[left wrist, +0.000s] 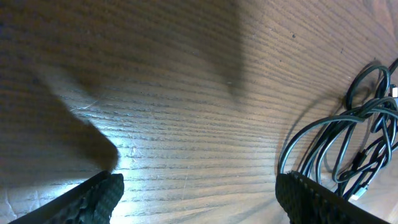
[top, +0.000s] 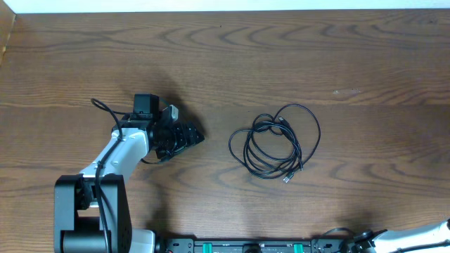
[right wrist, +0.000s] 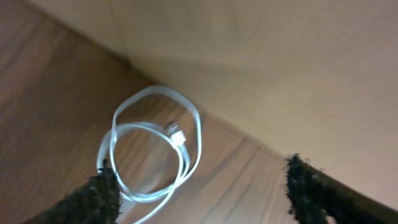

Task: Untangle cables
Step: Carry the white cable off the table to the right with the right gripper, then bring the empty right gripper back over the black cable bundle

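The black cables (top: 274, 143) lie in one loose bundle of overlapping loops on the wooden table (top: 281, 56), a little right of its middle in the overhead view. The loops cross each other at the bundle's upper middle. I cannot tell how many separate cords make up the bundle. Two small plugs show: one (top: 286, 180) pokes out at the lower right edge and another sits inside the loops near the top.

One white cable (right wrist: 155, 146) shows only in the right wrist view. It is coiled in two or three loose rings on the wood, with a small white plug (right wrist: 178, 135) resting inside the rings. It lies near where the wood meets a pale flat surface (right wrist: 280, 62).

The left gripper (top: 198, 135) sits just left of the black bundle and apart from it, pointing toward it. Its fingers (left wrist: 99, 196) stand wide apart with only bare wood between them. In that wrist view the nearest black loops lie just by the finger on the right, outside the gap. It has hold of nothing.

The right gripper (right wrist: 202, 180) is also spread wide with nothing in its grasp. The lower part of the white coil runs right beside one of its fingers (right wrist: 102, 196); whether they touch I cannot tell.

The left arm (top: 123, 151) reaches in from the lower left. Only a bit of the right arm (top: 415, 235) shows, at the bottom right edge.
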